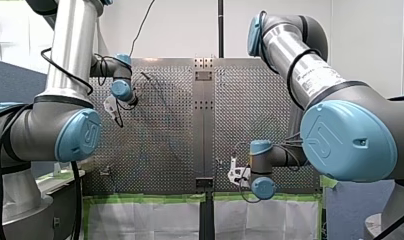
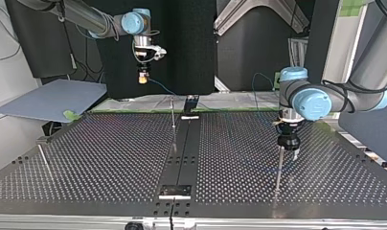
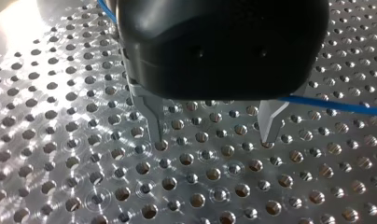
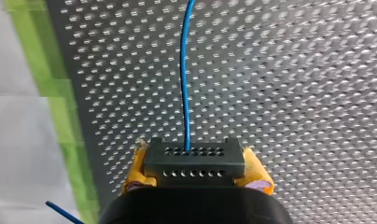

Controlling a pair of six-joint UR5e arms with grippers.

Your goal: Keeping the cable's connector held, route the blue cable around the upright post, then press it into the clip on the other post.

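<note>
Close up, my right hand (image 4: 196, 175) is clamped on the grey connector (image 4: 191, 154), a yellow pad (image 4: 256, 175) on each side. That leaves the blue cable (image 4: 184, 79) running free ahead over the perforated bench (image 3: 60, 140). Farther off, my left hand (image 3: 212, 139) hangs low, fingers apart, beside an upright post (image 2: 279, 167), probably ready to guide the cable round it.

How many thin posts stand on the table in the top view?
3: centre post by the middle strip, right post under my left end effector, left post near the view's edge; more may be hidden.
</note>
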